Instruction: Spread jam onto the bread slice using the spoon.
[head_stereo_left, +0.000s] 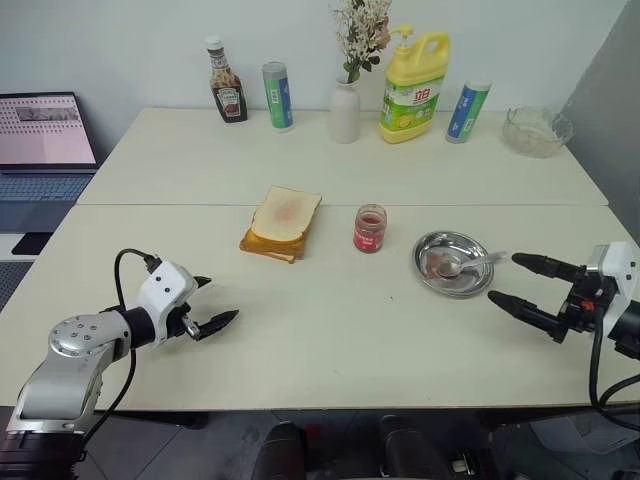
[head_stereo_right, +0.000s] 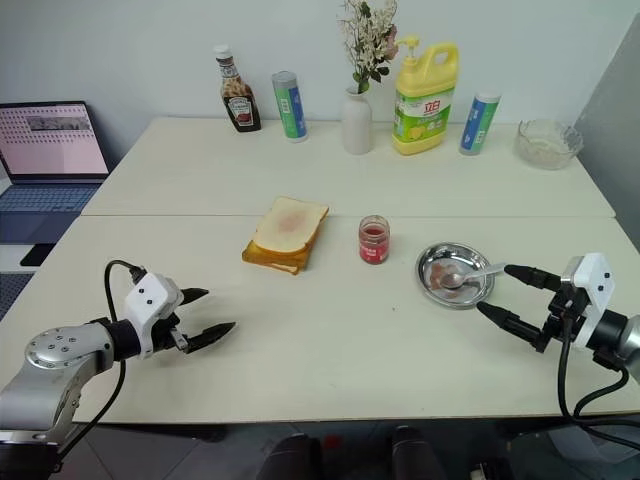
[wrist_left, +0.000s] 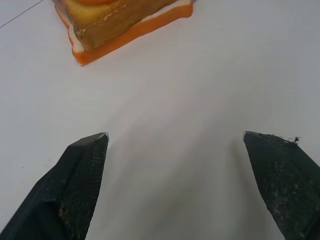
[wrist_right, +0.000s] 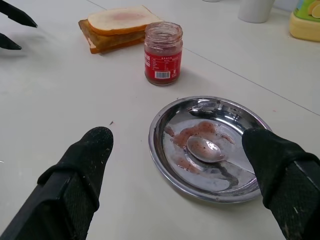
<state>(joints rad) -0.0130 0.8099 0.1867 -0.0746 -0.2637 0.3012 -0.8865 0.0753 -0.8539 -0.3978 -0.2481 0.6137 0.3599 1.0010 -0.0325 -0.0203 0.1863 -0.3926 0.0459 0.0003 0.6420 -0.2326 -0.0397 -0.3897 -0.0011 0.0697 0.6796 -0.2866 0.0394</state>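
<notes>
Bench (head_stereo_left: 330, 320): pale, two tops joined.

Bread slice (head_stereo_left: 287, 212): near centre, pink smear on its face, stacked on a thicker golden toasted slice (head_stereo_left: 268, 246).

Jam jar (head_stereo_left: 370, 228): lidless, upright, just right of the bread, apart from it.

Round steel dish (head_stereo_left: 452, 263): right of the jar, smeared with jam; spoon (head_stereo_left: 462, 266) lies in it, bowl down on the dish floor, handle over the right rim.

Left tool (head_stereo_left: 205, 303): released, fingers spread, empty, low over the near-left bench, well apart from the bread.

Right tool (head_stereo_left: 518, 283): released, fingers wide, empty, just right of the dish, touching nothing.

Back row: ketchup bottle (head_stereo_left: 227, 82), two tubes, vase (head_stereo_left: 344, 110), yellow detergent jug (head_stereo_left: 413, 86), glass bowl (head_stereo_left: 537, 130).
</notes>
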